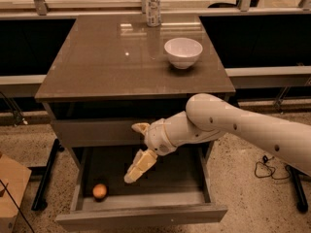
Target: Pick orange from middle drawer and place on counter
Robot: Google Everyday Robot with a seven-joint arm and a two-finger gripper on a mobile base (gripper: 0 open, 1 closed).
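The orange (pixel 99 191) lies on the dark floor of the open middle drawer (pixel 146 216), in its front left corner. My gripper (pixel 132 152) hangs over the drawer's middle, above and to the right of the orange and apart from it. Its beige fingers (pixel 139 165) are spread open and hold nothing, the lower one pointing down-left toward the orange. The glossy brown counter (pixel 116 57) tops the cabinet above the drawer. My white arm reaches in from the right.
A white bowl (pixel 183 52) stands on the counter's right rear part, and a clear bottle (pixel 153 4) at its back edge. The closed drawer front (pixel 97 132) sits just above the open drawer. A cardboard box (pixel 10 191) stands on the floor at left; cables (pixel 265 169) lie at right.
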